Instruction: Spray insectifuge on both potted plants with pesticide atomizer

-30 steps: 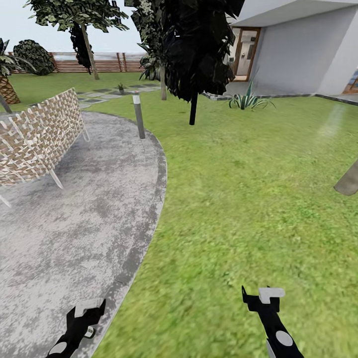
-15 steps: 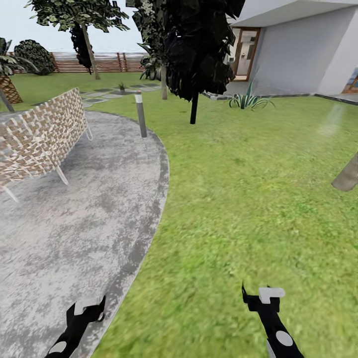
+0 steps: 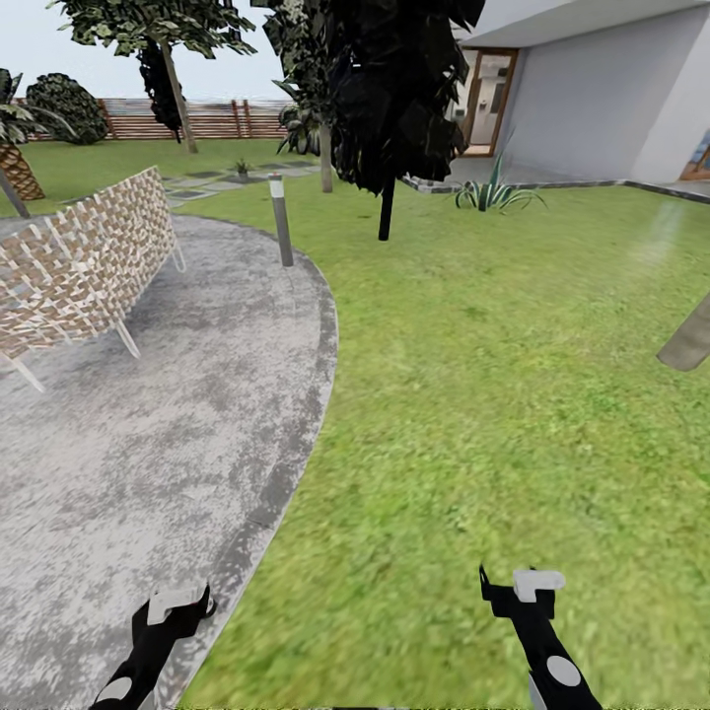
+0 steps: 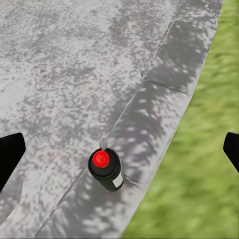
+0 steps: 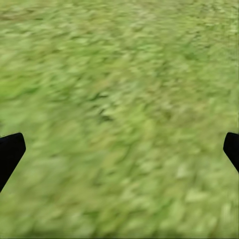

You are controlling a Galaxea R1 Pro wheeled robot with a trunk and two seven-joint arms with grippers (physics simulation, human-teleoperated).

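A small dark bottle with a red top and a white patch, seemingly the pesticide atomizer (image 4: 105,170), shows in the left wrist view. It sits centred between the left gripper's wide-apart black fingers (image 4: 9,154), over the patio's grey kerb. It stands on the stone. My left gripper (image 3: 187,603) hangs open above the kerb, and my right gripper (image 3: 511,584) hangs open over the lawn. A tiny plant (image 3: 242,170), possibly one of the potted plants, stands far off by the stepping stones.
A woven chair (image 3: 84,261) stands on the mottled patio (image 3: 148,424) at left. A bollard light (image 3: 282,219) marks the kerb. Dark trees (image 3: 390,99), a spiky plant (image 3: 493,197), the house (image 3: 592,99) and a slatted fence (image 3: 212,120) lie ahead. Lawn (image 3: 493,375) spreads right.
The whole head view has shifted slightly, so the camera has moved: the chair and bollard sit a little differently in the picture. Both grippers keep their pose and stay open.
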